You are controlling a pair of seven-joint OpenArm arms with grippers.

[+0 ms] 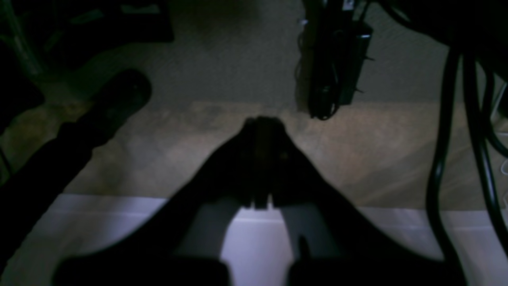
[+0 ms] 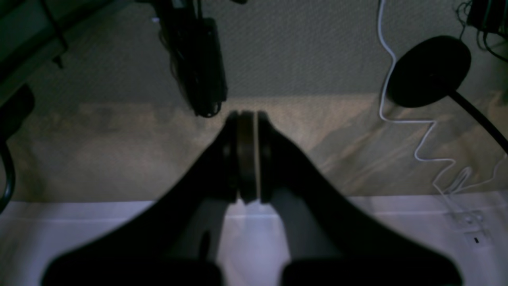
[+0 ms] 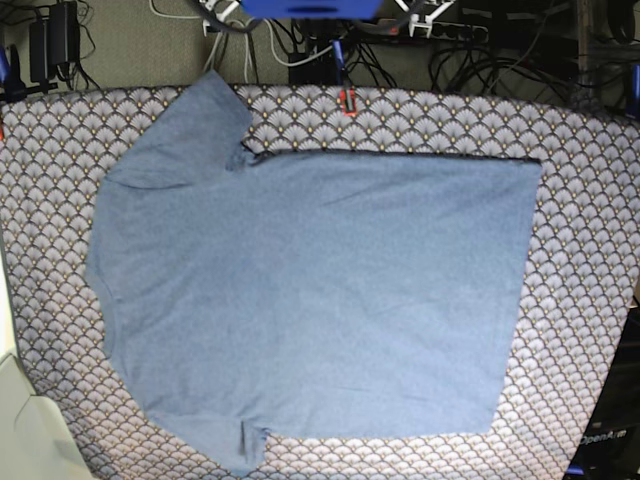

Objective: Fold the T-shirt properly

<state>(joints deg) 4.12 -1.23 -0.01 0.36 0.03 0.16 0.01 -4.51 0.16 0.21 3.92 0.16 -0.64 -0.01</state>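
Base view shows the worktop point(image 3: 590, 200), draped in a scallop-patterned tablecloth point(image 3: 60, 150), and nearly all of it is taken up by the T-shirt point(image 3: 320, 290), which lies spread flat, plain side up, collar end toward that view's left and hem toward its right. I judge it was laid out open like this so that every edge and both sleeves are reachable before any fold; no fold shows yet, so the task looks to be at its start. The upper sleeve point(image 3: 190, 125) fans out toward the far edge, while the lower one point(image 3: 245, 445) is bunched small at the near edge. Neither of my arms appears over the cloth. My wrist views look at carpet and cables beyond a pale ledge, so I am parked clear of the shirt: my left fingers point(image 1: 262, 123) are pressed together on nothing, and my right fingers point(image 2: 247, 119) likewise meet, empty.
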